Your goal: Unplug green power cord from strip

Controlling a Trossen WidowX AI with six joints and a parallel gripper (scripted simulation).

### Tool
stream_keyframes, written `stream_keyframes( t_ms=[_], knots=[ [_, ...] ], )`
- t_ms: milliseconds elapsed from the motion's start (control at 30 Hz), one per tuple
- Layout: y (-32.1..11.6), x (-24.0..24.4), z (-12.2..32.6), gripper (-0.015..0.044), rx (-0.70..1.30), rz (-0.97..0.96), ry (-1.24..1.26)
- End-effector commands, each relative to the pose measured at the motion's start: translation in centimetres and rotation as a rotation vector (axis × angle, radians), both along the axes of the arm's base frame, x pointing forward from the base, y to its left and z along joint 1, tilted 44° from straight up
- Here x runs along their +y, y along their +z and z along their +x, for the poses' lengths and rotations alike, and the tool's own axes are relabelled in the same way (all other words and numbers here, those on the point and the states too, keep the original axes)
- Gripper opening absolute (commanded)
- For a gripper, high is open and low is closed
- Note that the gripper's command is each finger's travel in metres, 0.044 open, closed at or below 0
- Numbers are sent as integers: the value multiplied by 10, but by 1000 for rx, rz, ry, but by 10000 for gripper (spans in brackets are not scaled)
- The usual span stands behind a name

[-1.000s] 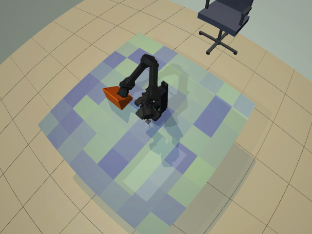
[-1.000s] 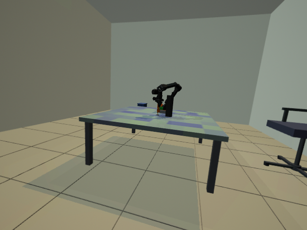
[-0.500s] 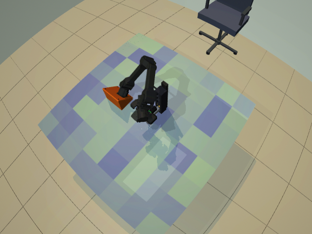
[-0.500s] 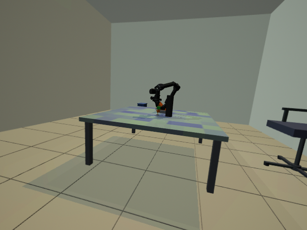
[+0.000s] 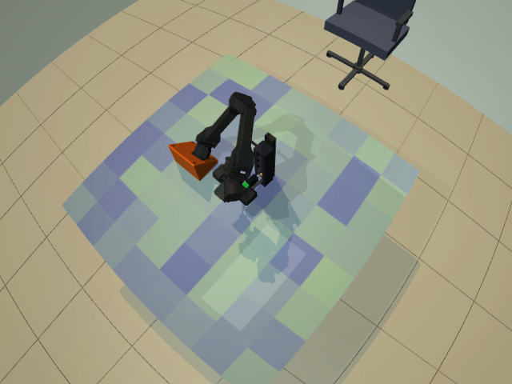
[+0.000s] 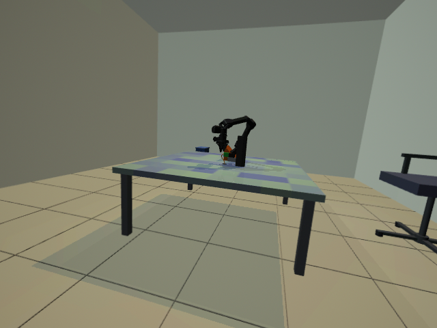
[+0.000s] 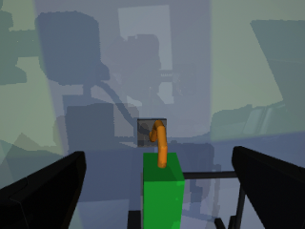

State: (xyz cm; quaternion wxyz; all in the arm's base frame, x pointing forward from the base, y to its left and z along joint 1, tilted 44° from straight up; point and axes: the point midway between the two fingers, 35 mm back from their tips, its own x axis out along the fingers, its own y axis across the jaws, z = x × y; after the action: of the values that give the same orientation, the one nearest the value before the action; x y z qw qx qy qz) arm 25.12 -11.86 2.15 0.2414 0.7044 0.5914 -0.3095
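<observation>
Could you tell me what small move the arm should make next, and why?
Probably a short retreat straight back from the green plug. The gripper is open, with gaps on both sides of the plug, but its fingers flank it, so the hand is not yet clear.

A bare office-like room is showing here. Plain grey-green walls [image 6: 264, 88] and a floor of large beige tiles [image 6: 52, 282] are enclosing the space. A dark-legged table [image 6: 303, 197] with a blue-and-green patchwork top is carrying the robot arm [image 6: 234, 123], and a dark swivel office chair [image 5: 368, 29] on a star base is standing well apart from the arm, off beyond the table's edge.
</observation>
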Motion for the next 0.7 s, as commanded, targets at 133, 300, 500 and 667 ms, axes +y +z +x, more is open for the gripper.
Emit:
stream_keyframes(
  t_ms=[133, 300, 500, 667],
  knots=[
    [-26, -39, -11, 440, 7, -3, -5],
    [-26, -39, -11, 440, 7, -3, -5],
    [-26, -39, -11, 440, 7, -3, -5],
    [-26, -39, -11, 440, 7, -3, -5]
  ],
)
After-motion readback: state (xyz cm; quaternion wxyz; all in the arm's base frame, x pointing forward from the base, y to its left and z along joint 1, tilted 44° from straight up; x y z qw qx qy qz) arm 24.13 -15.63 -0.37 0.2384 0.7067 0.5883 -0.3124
